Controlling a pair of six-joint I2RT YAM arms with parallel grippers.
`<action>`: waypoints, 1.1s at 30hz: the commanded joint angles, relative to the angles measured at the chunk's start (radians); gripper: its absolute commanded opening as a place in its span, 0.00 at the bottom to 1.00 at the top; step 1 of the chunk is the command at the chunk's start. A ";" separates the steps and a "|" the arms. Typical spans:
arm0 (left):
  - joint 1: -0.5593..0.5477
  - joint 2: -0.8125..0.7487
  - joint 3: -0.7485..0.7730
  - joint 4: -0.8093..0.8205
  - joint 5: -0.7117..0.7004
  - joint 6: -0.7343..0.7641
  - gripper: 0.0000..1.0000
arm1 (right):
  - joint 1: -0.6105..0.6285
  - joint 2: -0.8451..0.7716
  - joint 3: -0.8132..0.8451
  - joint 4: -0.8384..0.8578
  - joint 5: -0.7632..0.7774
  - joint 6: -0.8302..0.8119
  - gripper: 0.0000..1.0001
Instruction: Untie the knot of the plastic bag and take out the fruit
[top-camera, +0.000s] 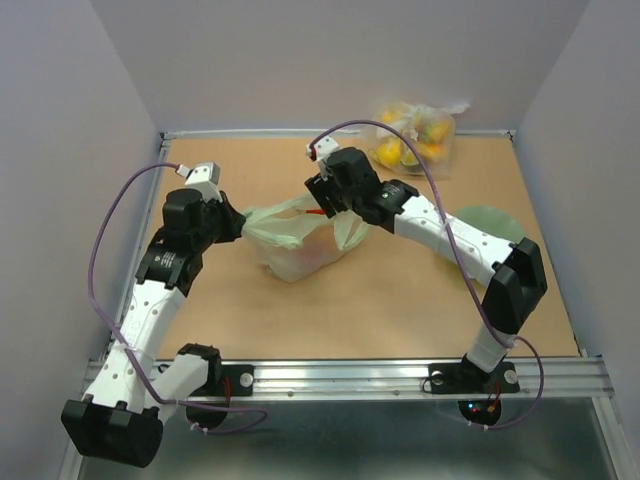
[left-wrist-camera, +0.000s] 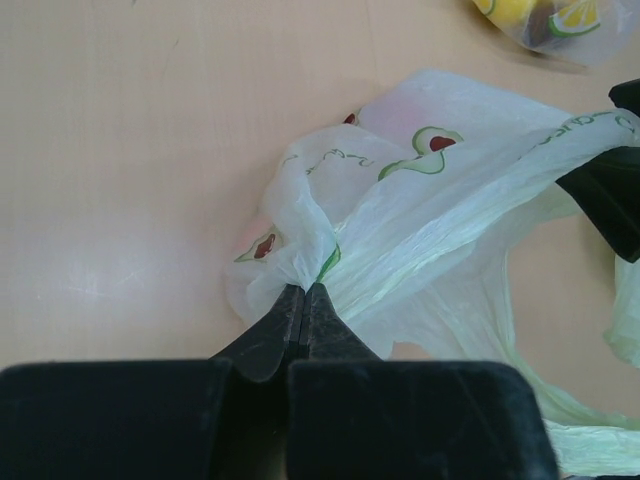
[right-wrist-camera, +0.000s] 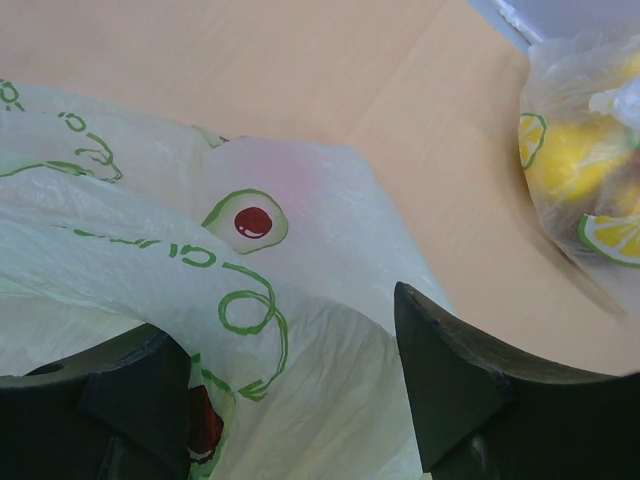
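Observation:
The pale green plastic bag (top-camera: 295, 248) lies mid-table, printed with green and red avocado marks (right-wrist-camera: 250, 220). My left gripper (top-camera: 236, 225) is shut on a bunched piece of the bag's left top (left-wrist-camera: 303, 290) and holds it stretched. My right gripper (top-camera: 326, 200) is open, its jaws wide apart around the bag's film (right-wrist-camera: 280, 320) at the right top. A taut band of bag (left-wrist-camera: 480, 190) runs between the two grippers. I cannot make out the knot. The fruit shows only as a faint reddish tint through the bag (top-camera: 312, 250).
A clear bag with yellow fruit (top-camera: 415, 135) sits at the back right, also in the right wrist view (right-wrist-camera: 580, 170) and the left wrist view (left-wrist-camera: 550, 20). A pale green disc (top-camera: 490, 225) lies behind my right arm. Walls enclose the table.

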 joint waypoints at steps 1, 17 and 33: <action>-0.002 -0.036 -0.011 0.000 -0.015 0.028 0.00 | -0.022 -0.022 0.063 0.038 -0.030 -0.016 0.73; -0.007 -0.090 0.070 0.044 0.058 0.111 0.44 | -0.070 0.000 0.037 0.046 -0.235 0.099 0.00; -0.603 0.094 0.197 0.202 -0.197 0.316 0.78 | -0.070 -0.075 0.037 -0.042 -0.317 0.271 0.00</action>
